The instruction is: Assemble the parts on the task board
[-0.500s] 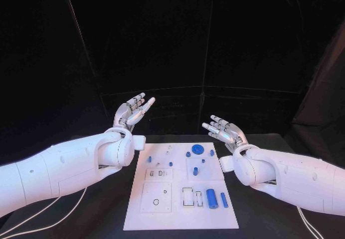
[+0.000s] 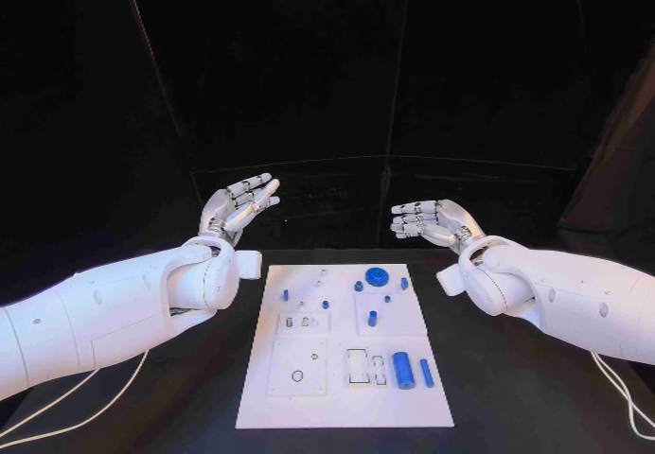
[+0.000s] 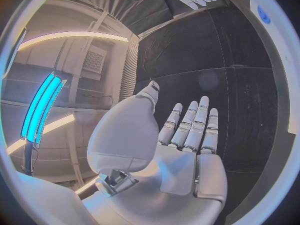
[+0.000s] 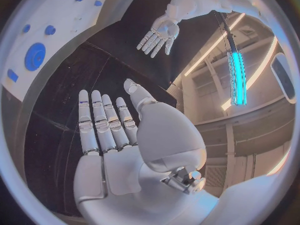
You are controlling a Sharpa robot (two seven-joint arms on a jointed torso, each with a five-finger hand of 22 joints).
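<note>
Head view: my left hand (image 2: 235, 210) and right hand (image 2: 432, 222) are both spread and hold nothing, up past the far edge of the white flat task board (image 2: 342, 402) in the middle of the black surface (image 2: 532, 407). Small blue parts (image 2: 403, 371) lie loose on it, so I think the work has hardly begun.

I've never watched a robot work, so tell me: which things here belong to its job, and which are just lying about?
Part of the job:
- task board
- blue parts on it, such as the round disc and the thick cylinder
- left hand and right hand, both holding nothing

Just there:
- black table
- white cables
</note>
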